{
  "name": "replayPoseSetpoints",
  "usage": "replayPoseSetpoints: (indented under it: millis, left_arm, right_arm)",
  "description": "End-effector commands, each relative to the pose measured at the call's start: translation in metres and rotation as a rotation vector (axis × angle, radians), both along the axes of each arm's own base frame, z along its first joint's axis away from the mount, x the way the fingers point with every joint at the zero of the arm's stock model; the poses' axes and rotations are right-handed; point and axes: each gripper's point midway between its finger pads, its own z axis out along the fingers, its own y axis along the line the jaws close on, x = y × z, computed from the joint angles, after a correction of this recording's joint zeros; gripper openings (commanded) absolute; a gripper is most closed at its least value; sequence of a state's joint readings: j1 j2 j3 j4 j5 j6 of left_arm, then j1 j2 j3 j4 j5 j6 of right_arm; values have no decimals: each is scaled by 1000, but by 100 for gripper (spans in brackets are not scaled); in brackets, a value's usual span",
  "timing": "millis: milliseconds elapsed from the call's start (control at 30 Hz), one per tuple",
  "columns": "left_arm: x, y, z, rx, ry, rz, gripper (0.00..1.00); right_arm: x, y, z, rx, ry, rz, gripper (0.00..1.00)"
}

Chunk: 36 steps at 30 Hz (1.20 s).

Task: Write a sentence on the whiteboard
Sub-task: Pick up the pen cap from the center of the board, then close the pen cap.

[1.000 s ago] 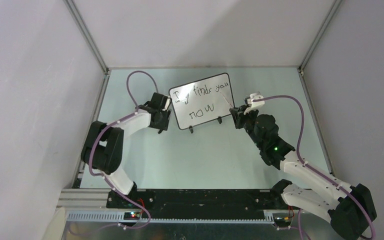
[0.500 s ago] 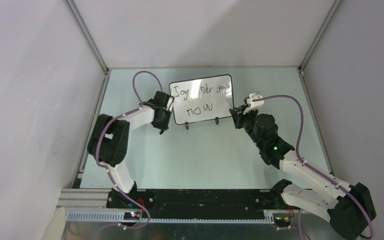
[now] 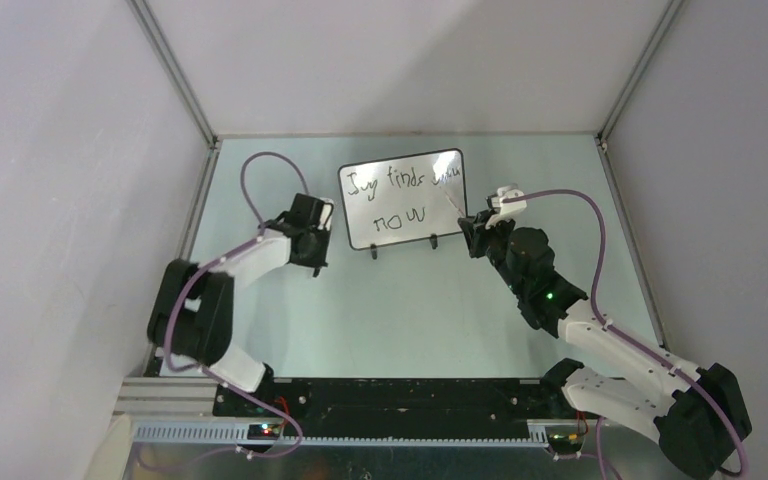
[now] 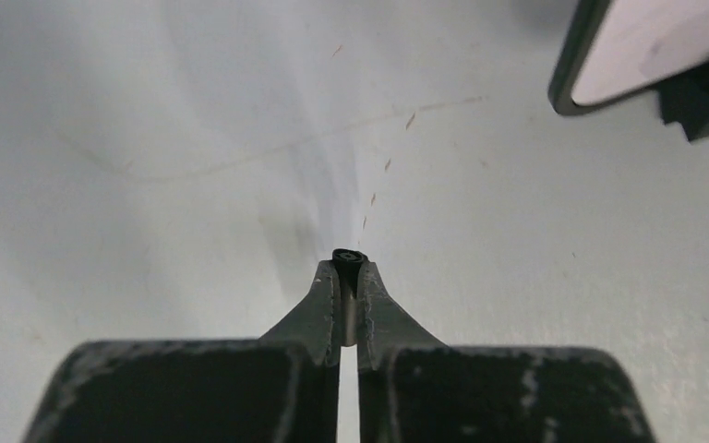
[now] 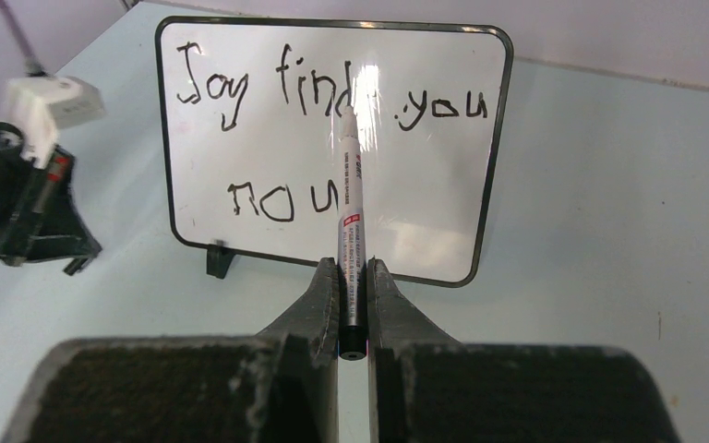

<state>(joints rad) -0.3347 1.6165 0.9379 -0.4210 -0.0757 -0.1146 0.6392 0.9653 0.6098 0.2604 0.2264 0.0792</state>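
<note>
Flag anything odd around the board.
Nothing serious. The black-framed white whiteboard stands upright on its feet; a stray black dot sits before "you" in the handwritten sentence, and faint scratch marks streak the pale tabletop.

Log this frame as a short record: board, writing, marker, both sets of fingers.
whiteboard: upright on the table
sentence: "Joy finds you now", two lines
marker: tip pointing at the top line; contact unclear
right fingers: shut on the marker
left fingers: shut, beside the board's left edge, not touching it
</note>
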Motion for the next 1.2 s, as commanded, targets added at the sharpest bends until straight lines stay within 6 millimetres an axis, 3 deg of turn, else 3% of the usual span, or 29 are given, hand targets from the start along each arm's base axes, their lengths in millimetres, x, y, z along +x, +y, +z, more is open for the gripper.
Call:
replayPoseSetpoints:
  millis: [0,233,267,300,333,367,467,567,700,733,767,800,833,867,900,1167]
  left_arm:
    - [6,2,59,-106,-199,97,0]
    - [-5,0,118,-267,-382,182,0]
    - [-3,-6,137,-344,-440,187,0]
    - [-5,-8,143,-381,-460,192,0]
    - [-4,-17,167,-494,-517,183,0]
    - [-6,-22,172,-565,-522,205,0]
    - [-5,-29,222,-790,-659,217,0]
    - [-7,-34,252,-999,-692,293,0]
    - [-4,-39,269,-1289,-651,430,0]
    - [-4,-40,260,-1324,-617,467,0]
    - [-4,-42,270,-1426,-603,487,0]
    - [-5,-43,260,-1463,-579,504,0]
    - [-6,-44,272,-1563,-578,504,0]
    - [-7,-44,263,-1593,-556,525,0]
    - [-8,-43,272,-1662,-559,525,0]
    - [-17,-36,261,-1787,-510,596,0]
  right_arm:
    - [-1,2,13,34,-35,10,0]
    - [-5,6,14,39,-33,31,0]
    - [-7,7,16,47,-35,39,0]
    - [-9,10,17,51,-35,59,0]
    - [-13,11,22,65,-43,71,0]
    - [-18,15,22,68,-37,96,0]
    - [-38,22,34,111,-38,163,0]
    - [-70,33,42,156,-61,271,0]
    - [-97,44,54,212,-83,362,0]
    - [-104,50,57,222,-85,400,0]
    - [-107,53,58,233,-80,415,0]
    - [-109,56,59,241,-79,429,0]
    - [-113,62,61,250,-77,450,0]
    - [-117,67,63,258,-80,467,0]
    - [-118,71,62,261,-70,476,0]
    - [-129,104,62,283,-50,544,0]
